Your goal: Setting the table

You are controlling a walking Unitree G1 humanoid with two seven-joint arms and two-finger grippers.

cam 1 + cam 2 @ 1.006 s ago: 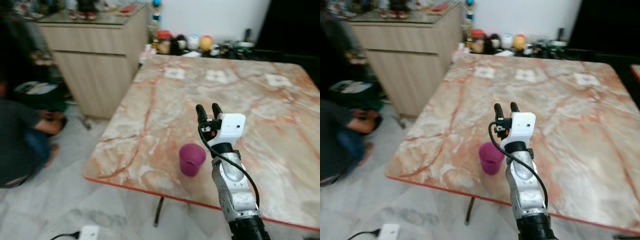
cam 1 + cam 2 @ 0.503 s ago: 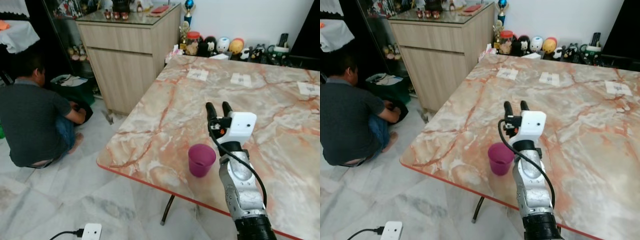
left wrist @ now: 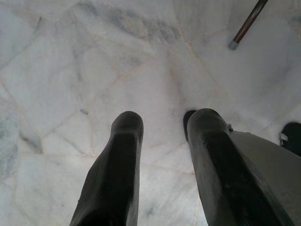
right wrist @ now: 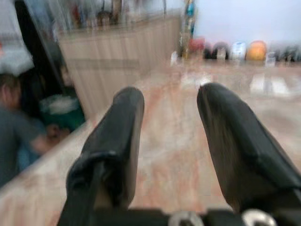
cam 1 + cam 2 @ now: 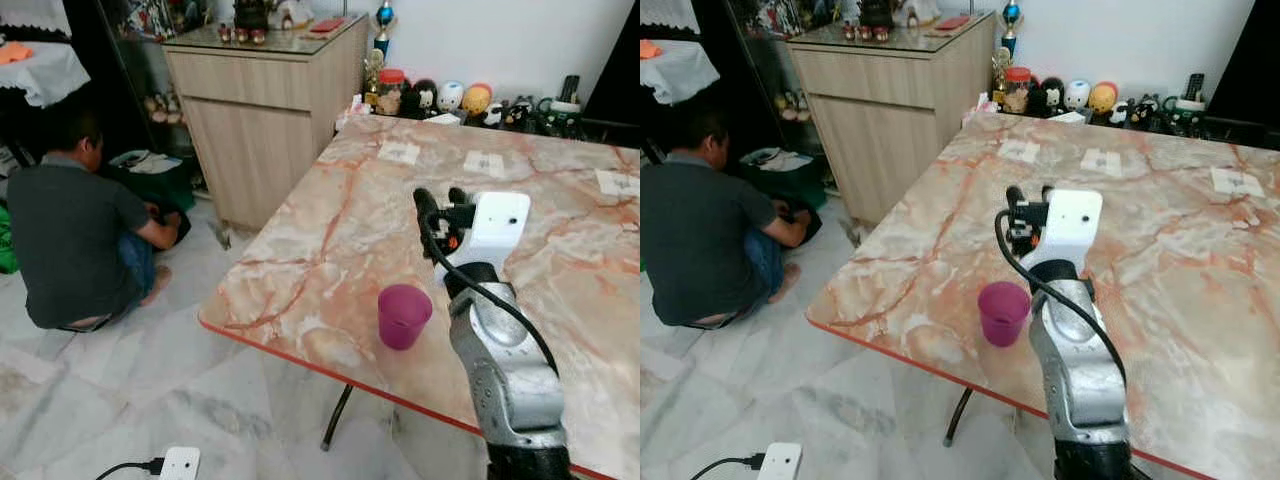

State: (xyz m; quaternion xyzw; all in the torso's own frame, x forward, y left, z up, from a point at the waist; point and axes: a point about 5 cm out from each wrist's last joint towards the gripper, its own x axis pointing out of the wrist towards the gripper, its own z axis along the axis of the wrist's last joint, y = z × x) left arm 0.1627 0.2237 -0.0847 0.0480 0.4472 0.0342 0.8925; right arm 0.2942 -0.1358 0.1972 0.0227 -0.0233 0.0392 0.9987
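Cup [image 5: 404, 315] stands upright near table [image 5: 330, 240] edge, apparently placed; nothing else set yet. Right claw [image 5: 441, 197] raised above it, fingers apart, empty. Left claw [image 3: 162, 129] hangs idle, apart.

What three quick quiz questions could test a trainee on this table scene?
1. True or false: the right hand is shut on the purple cup.
2. Where does the cup stand on the marble table? A) near its front edge B) at its far end C) on the floor
3. Fill in: the left hand hangs over the ____ floor.

Key: 1 false, it is open and above the table beyond the cup. 2 A. 3 white marble.
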